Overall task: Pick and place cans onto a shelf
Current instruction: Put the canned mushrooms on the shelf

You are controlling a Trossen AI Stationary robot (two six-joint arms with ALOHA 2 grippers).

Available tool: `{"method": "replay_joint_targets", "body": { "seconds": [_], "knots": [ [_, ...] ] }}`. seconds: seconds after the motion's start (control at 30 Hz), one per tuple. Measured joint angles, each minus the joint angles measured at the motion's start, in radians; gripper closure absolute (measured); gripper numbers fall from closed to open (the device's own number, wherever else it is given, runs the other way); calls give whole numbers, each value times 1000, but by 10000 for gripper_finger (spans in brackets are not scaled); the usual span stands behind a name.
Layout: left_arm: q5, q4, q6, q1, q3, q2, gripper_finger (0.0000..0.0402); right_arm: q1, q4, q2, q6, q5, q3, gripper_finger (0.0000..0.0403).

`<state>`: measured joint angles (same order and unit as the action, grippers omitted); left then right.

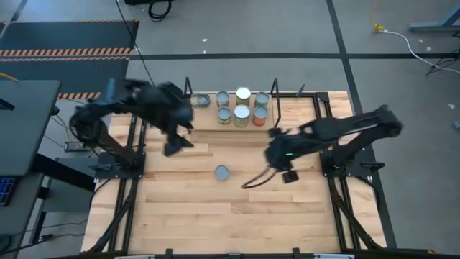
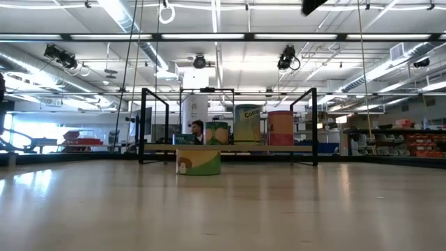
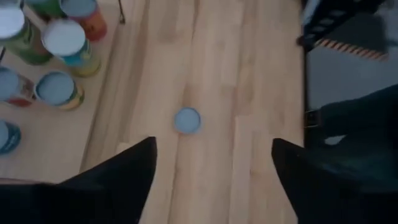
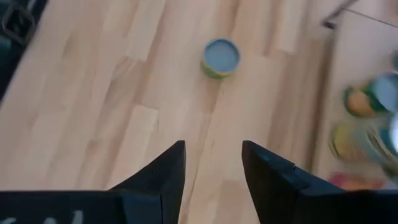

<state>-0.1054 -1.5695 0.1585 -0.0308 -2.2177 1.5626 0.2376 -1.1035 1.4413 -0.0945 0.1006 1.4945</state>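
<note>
On the bare tabletop in front of the shelf: one lone can, upright, silver lid up, green-and-yellow label visible from table height. Well apart from the shelf, roughly opposite its middle. Not touched by either gripper.

Between shelf and lone can, to the left: left gripper, fingers spread wide, nothing between them, raised above the wood. To the right of the lone can and nearer the shelf's right end: right gripper, fingers parted with a narrow gap, also empty. Both wrist cameras looking down at the same lone can.

Step in hand, by judgement: between placements, with both grippers released and one can left to fetch. Next move likely calls for lowering one gripper over the lone can, straddling its sides with open fingers, closing below the lid rim, then lifting clear before carrying toward the shelf.

On the shelf board: a cluster of shelved cans, about seven, standing upright and close together near the middle, some touching. Free board at both ends of the shelf, more on the left, for setting down the last one.
</note>
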Motion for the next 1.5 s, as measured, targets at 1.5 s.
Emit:
{"method": "replay_joint_targets", "body": {
  "seconds": [1.5],
  "knots": [
    [214,900,-76,136,804,434,49,414,79,-405,754,360,-442,238]
  ]
}}
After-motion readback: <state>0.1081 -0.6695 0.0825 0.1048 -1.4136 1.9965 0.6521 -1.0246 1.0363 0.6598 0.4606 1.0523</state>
